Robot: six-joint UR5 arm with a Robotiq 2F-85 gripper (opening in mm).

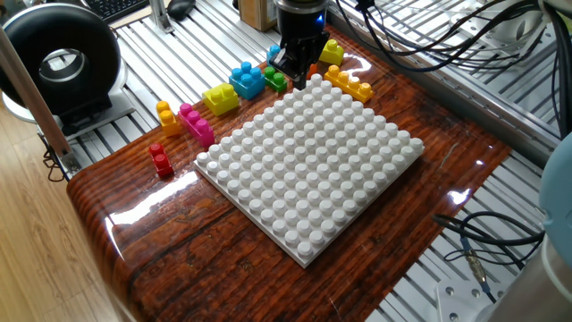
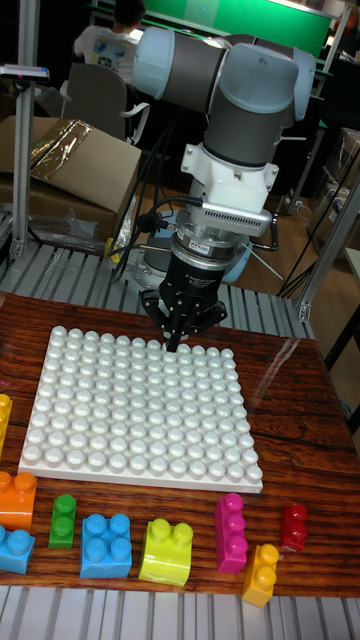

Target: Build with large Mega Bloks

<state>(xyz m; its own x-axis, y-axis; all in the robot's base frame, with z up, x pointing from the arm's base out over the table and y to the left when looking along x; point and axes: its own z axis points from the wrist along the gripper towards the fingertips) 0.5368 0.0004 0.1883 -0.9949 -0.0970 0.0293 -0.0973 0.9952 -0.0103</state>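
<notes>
The large Mega Bloks lie loose along the white studded plate's (image 1: 308,165) left and far sides: red (image 1: 161,160), orange (image 1: 167,116), pink (image 1: 197,123), yellow (image 1: 221,97), blue (image 1: 248,79), green (image 1: 275,80), a long orange one (image 1: 349,83) and another yellow (image 1: 331,52). The tall fixed view shows them in front of the plate (image 2: 140,410): green (image 2: 63,520), blue (image 2: 106,545), yellow (image 2: 167,550), pink (image 2: 231,532), red (image 2: 293,526). My gripper (image 1: 297,79) points down high above the plate's middle, its fingertips (image 2: 178,340) together, shut, nothing seen between them.
The plate rests on a glossy wood-grain tabletop (image 1: 179,250) set on ribbed aluminium rails. A black round device (image 1: 61,63) stands at the left. Cables (image 1: 474,241) lie at the right. A cardboard box (image 2: 60,170) sits behind the arm.
</notes>
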